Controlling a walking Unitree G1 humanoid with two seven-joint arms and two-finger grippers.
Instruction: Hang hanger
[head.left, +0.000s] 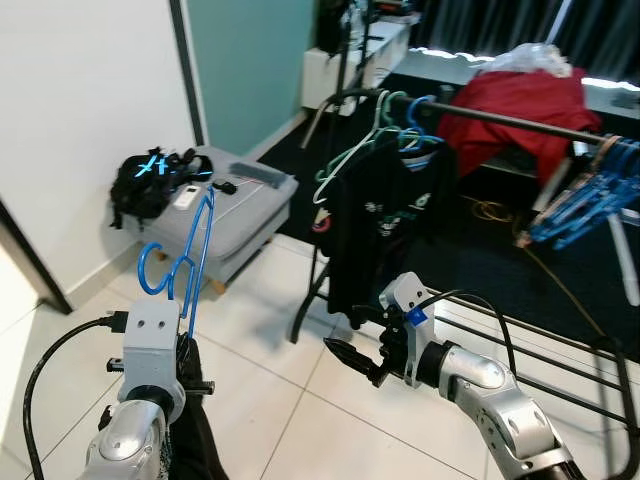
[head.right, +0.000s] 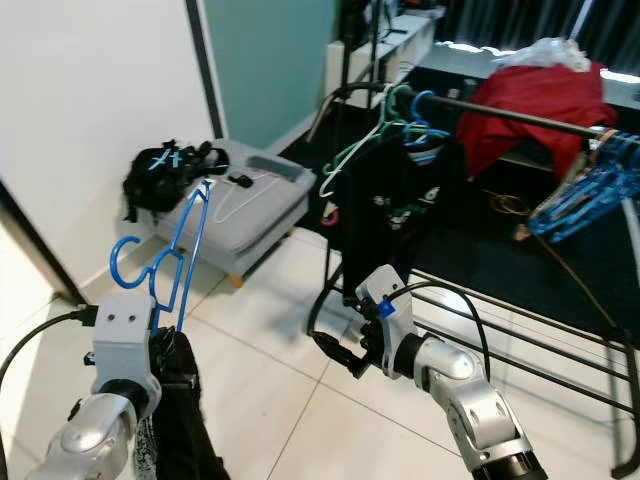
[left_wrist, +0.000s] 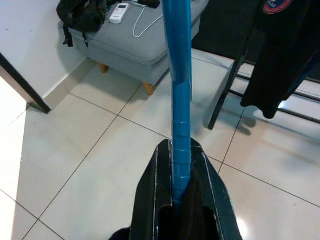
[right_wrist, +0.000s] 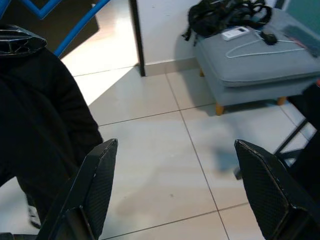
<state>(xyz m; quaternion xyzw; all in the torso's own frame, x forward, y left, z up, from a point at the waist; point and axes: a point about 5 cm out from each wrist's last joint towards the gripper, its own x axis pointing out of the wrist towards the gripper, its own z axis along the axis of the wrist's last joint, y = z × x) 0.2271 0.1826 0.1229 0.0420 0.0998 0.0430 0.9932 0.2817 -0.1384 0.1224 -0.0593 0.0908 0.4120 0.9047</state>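
Seen from the head: left gripper (head.left: 186, 352) at seven o'clock, clamped on a blue hanger (head.left: 183, 262) held upright, a dark garment (head.right: 185, 420) draped below; right gripper (head.left: 352, 358) spread wide near the clothes rack (head.left: 520, 122) at five o'clock. Along the left wrist: fingers (left_wrist: 155, 195) pinched on the hanger's shaft, grey ottoman (left_wrist: 125, 50) at eleven o'clock. Along the right wrist: fingers (right_wrist: 100, 180) far apart over white tiles (right_wrist: 160, 170).

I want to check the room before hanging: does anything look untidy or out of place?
A red cloth is draped in a heap behind the rack rail rather than on a hanger, and blue hangers bunch tilted at its right end.
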